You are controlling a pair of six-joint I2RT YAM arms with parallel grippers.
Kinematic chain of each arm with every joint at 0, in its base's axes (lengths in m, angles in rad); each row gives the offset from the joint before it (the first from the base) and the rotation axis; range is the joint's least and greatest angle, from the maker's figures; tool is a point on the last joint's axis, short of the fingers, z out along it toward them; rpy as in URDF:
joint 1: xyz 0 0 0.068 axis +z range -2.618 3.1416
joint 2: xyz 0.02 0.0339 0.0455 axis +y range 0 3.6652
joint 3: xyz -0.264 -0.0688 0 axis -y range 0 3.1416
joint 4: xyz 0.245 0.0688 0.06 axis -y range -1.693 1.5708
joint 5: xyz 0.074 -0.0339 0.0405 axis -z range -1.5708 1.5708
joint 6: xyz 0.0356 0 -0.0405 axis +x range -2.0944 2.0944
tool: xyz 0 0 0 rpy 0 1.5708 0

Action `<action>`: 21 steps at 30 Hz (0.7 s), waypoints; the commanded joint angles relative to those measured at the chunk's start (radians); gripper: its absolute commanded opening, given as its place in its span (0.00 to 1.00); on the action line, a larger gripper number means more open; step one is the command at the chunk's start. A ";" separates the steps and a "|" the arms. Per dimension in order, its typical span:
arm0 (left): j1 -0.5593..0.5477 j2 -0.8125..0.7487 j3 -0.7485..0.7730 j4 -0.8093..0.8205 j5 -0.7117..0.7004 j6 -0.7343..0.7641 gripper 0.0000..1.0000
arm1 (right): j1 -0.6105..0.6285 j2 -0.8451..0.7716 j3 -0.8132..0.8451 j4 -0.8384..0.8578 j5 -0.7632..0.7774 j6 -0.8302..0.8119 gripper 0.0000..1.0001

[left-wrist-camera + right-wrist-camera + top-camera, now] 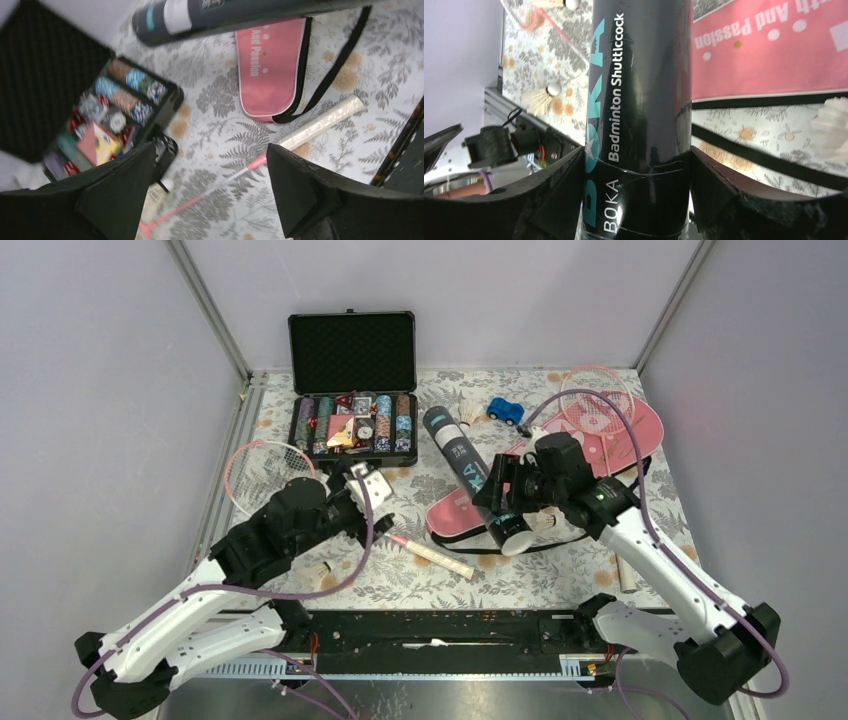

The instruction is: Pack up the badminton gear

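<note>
The black tube with teal print [470, 475] lies slanted over the pink cover [610, 440]. My right gripper [505, 490] is shut on the tube near its front end; in the right wrist view both fingers press the tube [639, 100] at the gripper [639, 167]. My left gripper [378, 505] is open and empty above the shaft of a pink racket [262, 475], whose white handle [440, 558] points right. The left wrist view shows the gripper [210, 187] over the shaft [200, 195]. The second racket's head [597, 400] lies on the cover. Shuttlecocks lie at the back [470, 410], front left [320, 570] and beside the tube [545, 523].
The open black case of poker chips [352, 420] stands at the back left, and also shows in the left wrist view [115, 115]. A blue toy car [506, 410] sits behind the tube. The cover's black strap [764, 155] trails over the patterned cloth. Metal rails line the table's sides.
</note>
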 commanded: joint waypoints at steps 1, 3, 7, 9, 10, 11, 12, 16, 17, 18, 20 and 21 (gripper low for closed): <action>-0.026 -0.006 0.009 0.207 0.234 0.460 0.91 | 0.002 -0.088 0.020 -0.100 -0.110 -0.024 0.46; -0.030 0.012 0.006 0.234 0.273 0.540 0.91 | 0.002 -0.111 0.035 -0.136 -0.161 -0.037 0.46; -0.058 0.081 0.038 0.235 0.298 0.618 0.92 | 0.003 -0.125 0.080 -0.203 -0.294 -0.051 0.44; -0.079 0.110 0.053 0.223 0.316 0.642 0.92 | 0.006 -0.118 0.108 -0.243 -0.350 -0.060 0.44; -0.090 0.123 0.061 0.217 0.322 0.650 0.92 | 0.008 -0.118 0.117 -0.257 -0.365 -0.061 0.43; -0.101 0.137 0.068 0.213 0.329 0.655 0.93 | 0.013 -0.120 0.126 -0.265 -0.370 -0.061 0.43; -0.110 0.149 0.075 0.207 0.336 0.660 0.93 | 0.016 -0.122 0.133 -0.268 -0.378 -0.062 0.43; -0.156 0.213 0.112 0.165 0.323 0.689 0.93 | 0.024 -0.117 0.157 -0.279 -0.410 -0.060 0.43; -0.165 0.229 0.119 0.161 0.311 0.698 0.93 | 0.026 -0.117 0.161 -0.277 -0.417 -0.058 0.43; -0.174 0.242 0.124 0.157 0.303 0.701 0.93 | 0.029 -0.116 0.163 -0.275 -0.424 -0.057 0.43; -0.182 0.269 0.138 0.148 0.297 0.710 0.93 | 0.034 -0.116 0.166 -0.265 -0.438 -0.049 0.43; -0.188 0.280 0.144 0.143 0.295 0.714 0.93 | 0.038 -0.116 0.167 -0.260 -0.446 -0.044 0.43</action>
